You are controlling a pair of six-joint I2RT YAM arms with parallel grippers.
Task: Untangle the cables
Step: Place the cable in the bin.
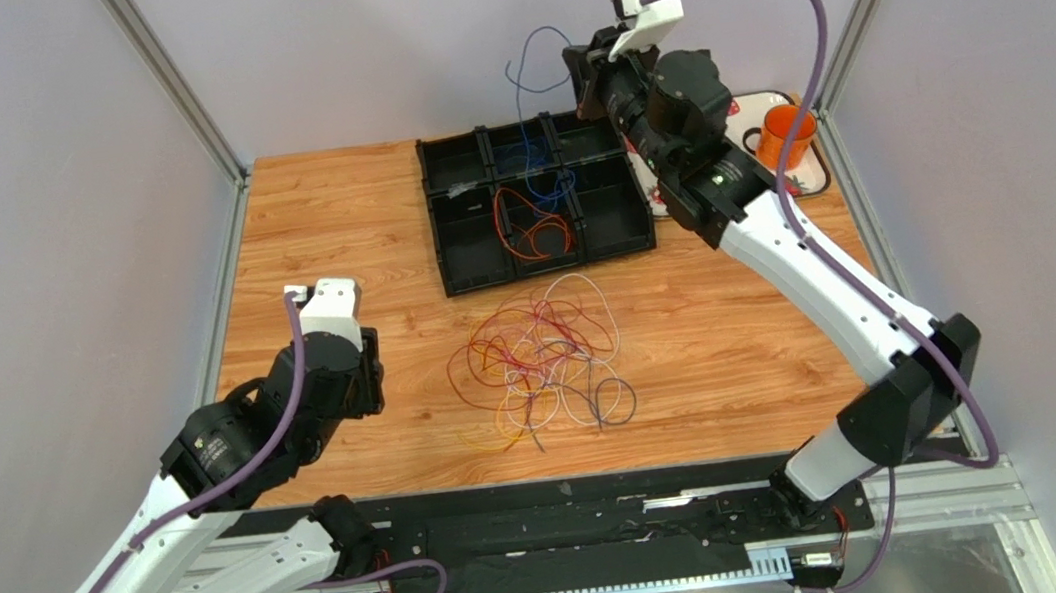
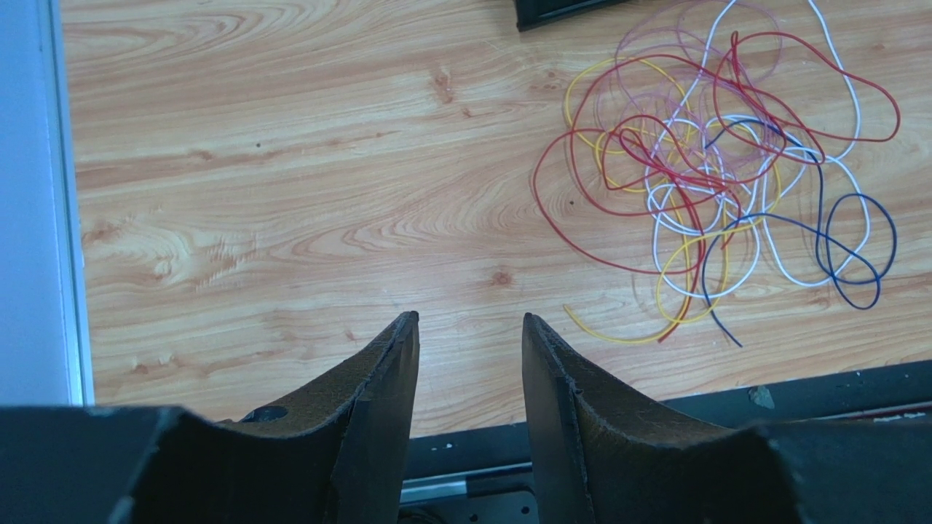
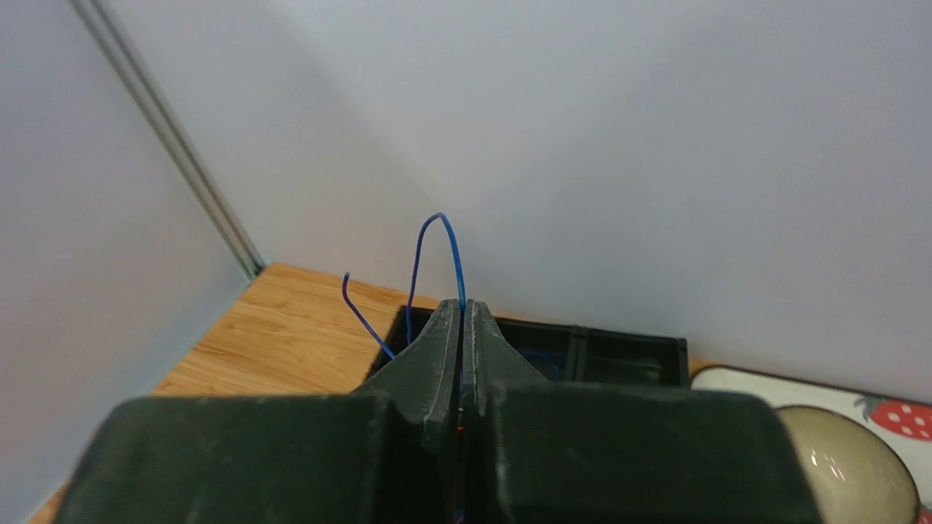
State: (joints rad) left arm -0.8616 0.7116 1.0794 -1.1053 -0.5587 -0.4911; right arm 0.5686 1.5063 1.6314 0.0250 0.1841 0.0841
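While the right gripper (image 3: 461, 311) is clamping a blue cable (image 3: 440, 216) above the black tray (image 1: 472, 255), the left gripper (image 2: 470, 319) is hovering half-open, holding nothing, beside the tangled cables (image 2: 711, 175) lying on the wooden table (image 1: 329, 230).

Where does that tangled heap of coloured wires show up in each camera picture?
Top external: the heap of cables lies mid-table, just nearer than the black tray.
Left wrist: upper right, beyond the open left gripper.
Right wrist: not in it; only one blue cable in the shut right gripper.
Shared landmark: the black tray: left wrist's top edge, right wrist behind the gripper.
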